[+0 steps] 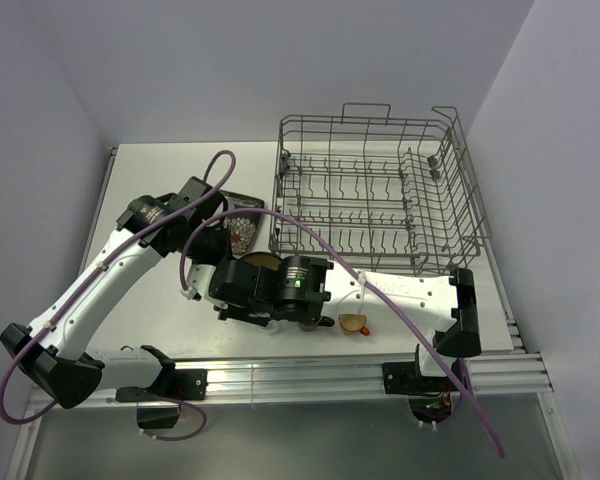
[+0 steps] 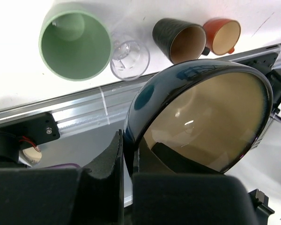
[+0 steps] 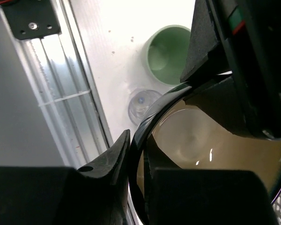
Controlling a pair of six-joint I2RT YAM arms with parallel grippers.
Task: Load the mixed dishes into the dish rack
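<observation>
The dark-blue bowl with a tan inside (image 2: 206, 117) is held tilted above the table's front, with both grippers on its rim. My left gripper (image 2: 129, 145) is shut on one part of the rim, and my right gripper (image 3: 138, 150) is shut on another part of the bowl (image 3: 210, 140). In the top view the bowl (image 1: 259, 262) is mostly hidden between the two wrists. Below it stand the pale green cup (image 2: 75, 42), the clear glass (image 2: 130, 58), the dark brown mug (image 2: 180, 40) and the orange mug (image 2: 223, 35). The patterned dark plate (image 1: 242, 228) lies left of the grey wire dish rack (image 1: 375, 190).
The aluminium rail (image 1: 310, 375) runs along the table's near edge under the arms. Purple cables (image 1: 310, 240) loop over the work area. White walls close in the table at the back and both sides.
</observation>
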